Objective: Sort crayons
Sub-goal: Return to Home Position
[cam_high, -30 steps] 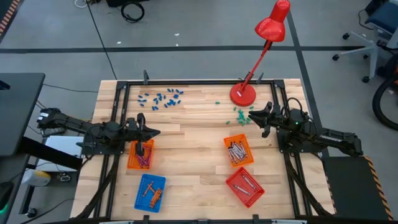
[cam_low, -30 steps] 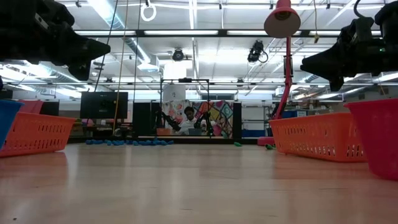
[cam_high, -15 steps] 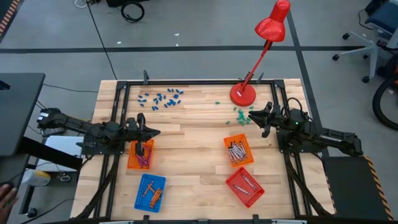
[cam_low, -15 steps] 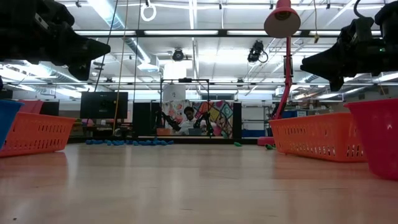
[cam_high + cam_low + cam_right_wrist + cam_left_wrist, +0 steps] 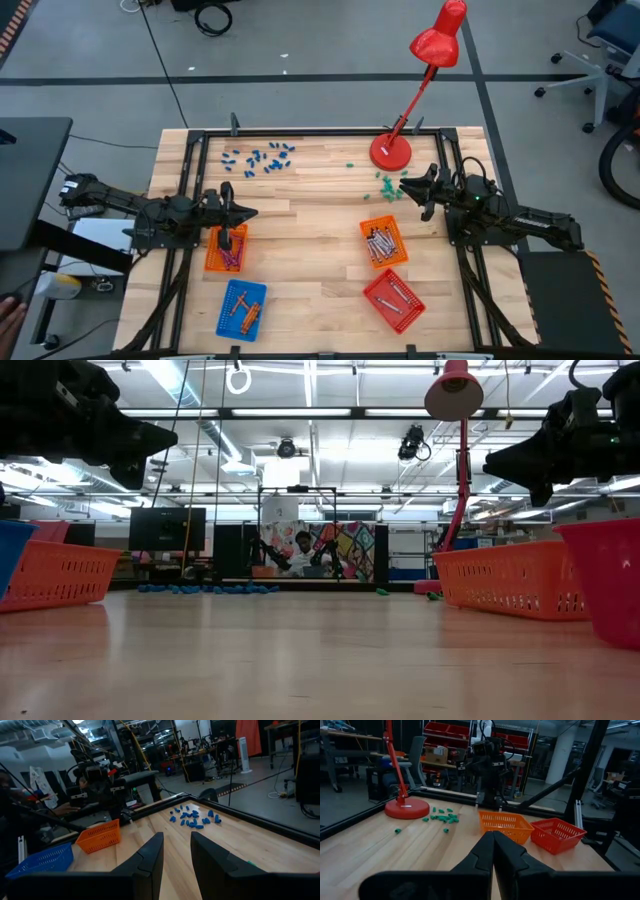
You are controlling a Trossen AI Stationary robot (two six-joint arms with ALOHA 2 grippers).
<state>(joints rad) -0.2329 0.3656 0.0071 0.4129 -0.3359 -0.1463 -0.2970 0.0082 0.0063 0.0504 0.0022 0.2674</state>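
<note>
Grey floor (image 5: 300,100) all round the wooden table (image 5: 310,235), a black tape line (image 5: 300,78) running across it, an office chair (image 5: 608,32) parked off at the far right. Overhead, ceiling strip lights (image 5: 250,412) glow, and shelving with red bins (image 5: 445,729) stands at the back.

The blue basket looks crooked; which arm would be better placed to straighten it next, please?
Left, probably: the blue basket lies on that arm's side, close to the left gripper. The right gripper hangs across the table by the lamp base.

crayons (image 5: 379,244) indistinct, red basket (image 5: 606,576) cropped
</note>
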